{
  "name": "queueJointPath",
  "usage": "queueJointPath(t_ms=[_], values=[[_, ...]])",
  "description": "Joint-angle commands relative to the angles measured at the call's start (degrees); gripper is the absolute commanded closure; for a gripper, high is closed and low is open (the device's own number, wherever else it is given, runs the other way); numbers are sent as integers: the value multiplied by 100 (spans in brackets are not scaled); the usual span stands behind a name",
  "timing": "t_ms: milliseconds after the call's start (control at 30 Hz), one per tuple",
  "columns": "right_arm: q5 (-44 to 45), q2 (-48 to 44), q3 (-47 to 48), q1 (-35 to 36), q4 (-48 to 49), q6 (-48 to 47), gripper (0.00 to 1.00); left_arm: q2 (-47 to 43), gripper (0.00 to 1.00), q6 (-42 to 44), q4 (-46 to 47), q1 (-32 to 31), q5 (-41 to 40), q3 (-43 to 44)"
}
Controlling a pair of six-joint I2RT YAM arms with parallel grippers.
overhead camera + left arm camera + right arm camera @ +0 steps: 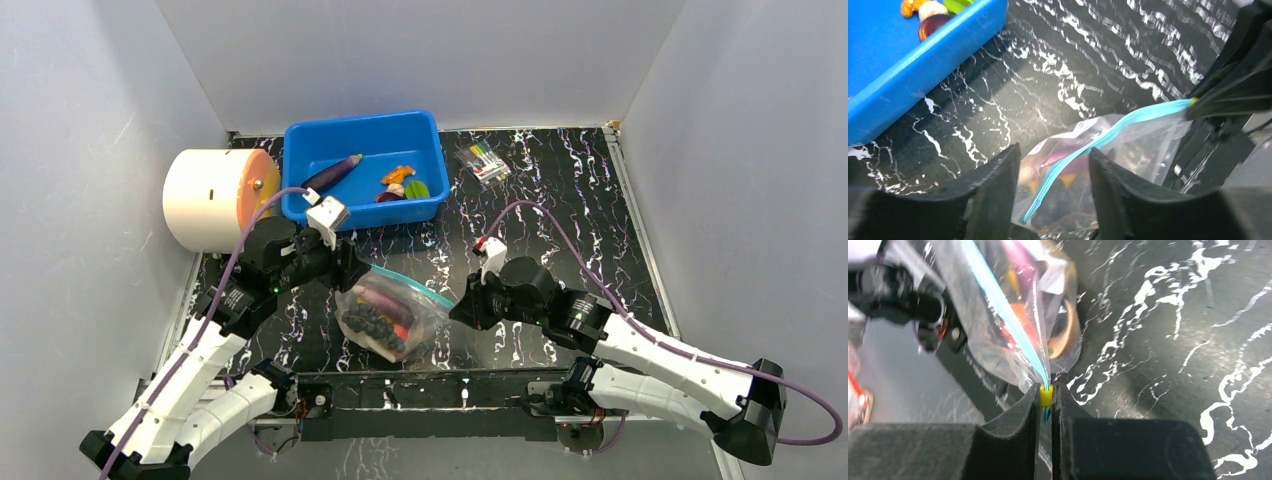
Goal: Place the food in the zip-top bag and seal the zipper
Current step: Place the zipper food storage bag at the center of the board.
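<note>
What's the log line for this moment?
left claw: open, astride zipper | right claw: shut on zipper end | bag: food inside | bin: eggplant remains

We are in a robot lab, not a home. A left arm [200,365] and a right arm [660,352] are bolted to the near edge of a table [560,190] with a black, white-streaked top. Plain grey walls [420,50] box the table in on three sides. Purple cables [240,245] run along the arms. The food [335,172] in the blue bin [360,128] is only toys.
</note>
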Motion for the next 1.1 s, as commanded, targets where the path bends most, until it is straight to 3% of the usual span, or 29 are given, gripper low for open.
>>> queueJointPath(t_ms=[0, 267, 567, 833, 1067], values=[[1712, -18, -46, -44, 784, 696, 100, -107, 44, -181, 724, 9, -165, 114], [2420, 648, 83, -271, 570, 707, 100, -8, 37, -108, 1014, 8, -239, 276], [1531, 1221, 85, -1590, 340, 734, 100, -29, 37, -12, 973, 7, -388, 185], [1235, 945, -21, -1835, -196, 947, 100, -117, 37, -141, 1040, 6, -210, -24], [1367, 114, -197, -1839, -1003, 1530, 100, -80, 37, -176, 1039, 3, -165, -65]])
